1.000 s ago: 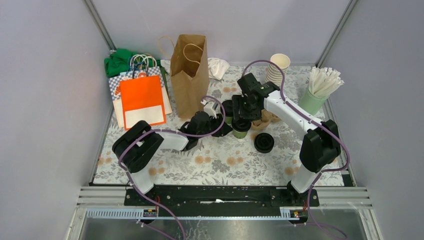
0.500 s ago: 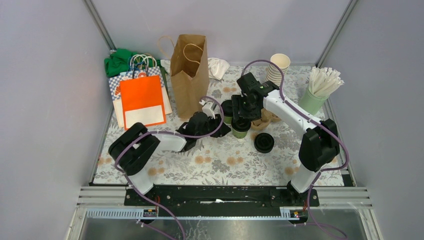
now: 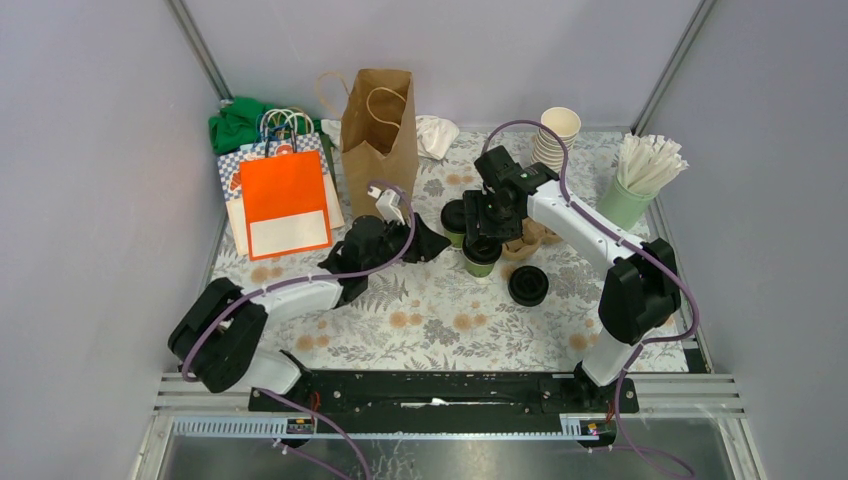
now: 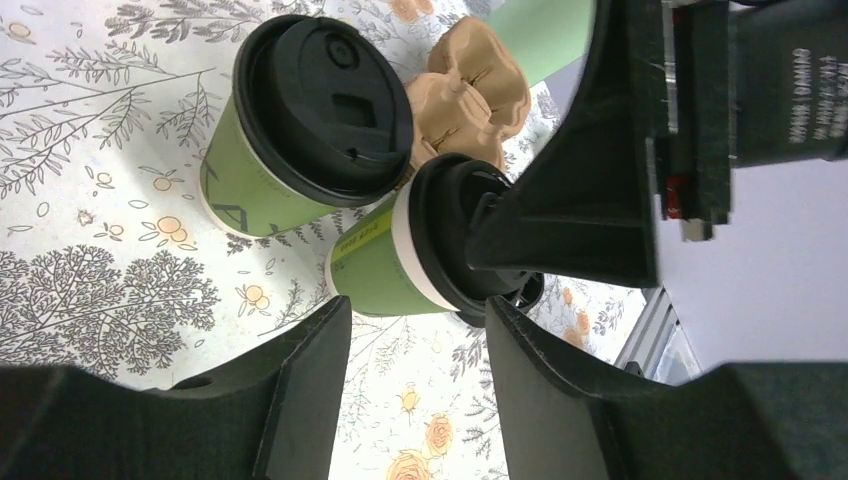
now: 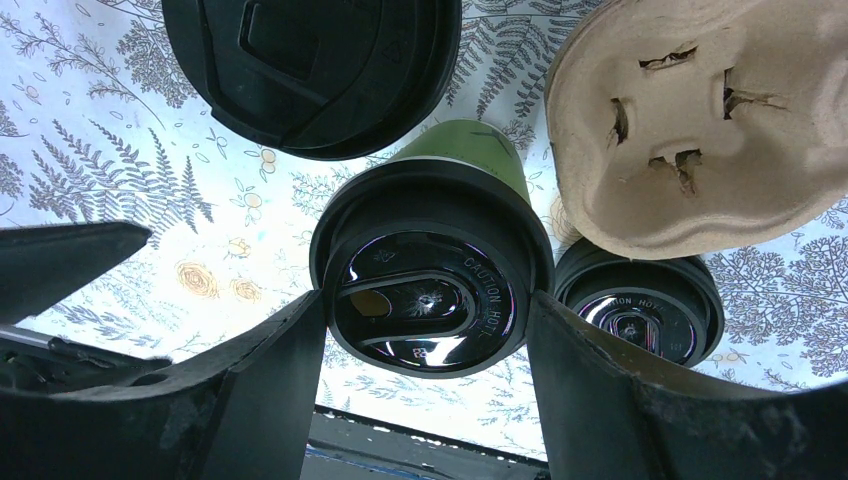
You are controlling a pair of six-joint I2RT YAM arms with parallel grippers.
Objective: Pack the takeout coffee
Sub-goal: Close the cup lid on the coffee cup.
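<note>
At the middle of the table [image 3: 440,325], your right gripper [image 5: 427,318] straddles the cup [image 5: 432,255]. A finger presses each side of its black lid, so it's pinching that cup at the rim. Your left gripper [image 4: 415,318] hovers just beside it, fingers spread with nothing between them. The second cup [image 4: 320,105] stands just beside the first, toward the far edge, and the pulp carrier [image 5: 695,120] sits close on the right.

Watch that grip: it looks to bear on the lid, not the paper wall, so a lift could pop the lid loose and drop the cup. Swing wide and you could clip the second cup or nudge the carrier, they're that close. The bag [image 3: 380,140] stands by the far edge, left of centre, and its narrow mouth may snag a tilted cup.

From above, the right gripper covers the cup and part of the carrier. You can't tell whether the cup's base rests on the table, or whether either cup holds liquid.
</note>
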